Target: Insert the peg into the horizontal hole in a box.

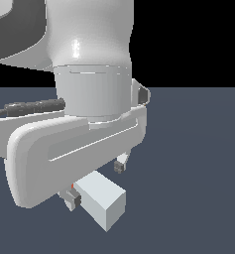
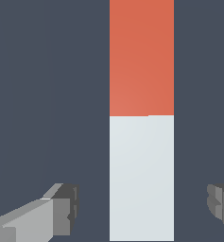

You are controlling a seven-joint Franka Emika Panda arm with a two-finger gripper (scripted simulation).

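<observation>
One peg (image 2: pixel 141 142), square bar, red-orange end, pale grey-white length, claw (image 2: pixel 144 212) released, straddling it

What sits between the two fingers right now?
The peg, its pale part, lies between the fingers with bare gaps either side; gripper open. Wrist view shows it.

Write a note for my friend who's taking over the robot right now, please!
Gripper: open, its fingers either side of the peg's white part, not touching it.
Peg: lying flat on the dark floor, red-orange end pointing away from the fingers.
Box and hole: not in view in either camera.
Done: gripper lined up over the peg.
Left: close on the peg, lift it, find the box, push the peg into the hole.
</observation>
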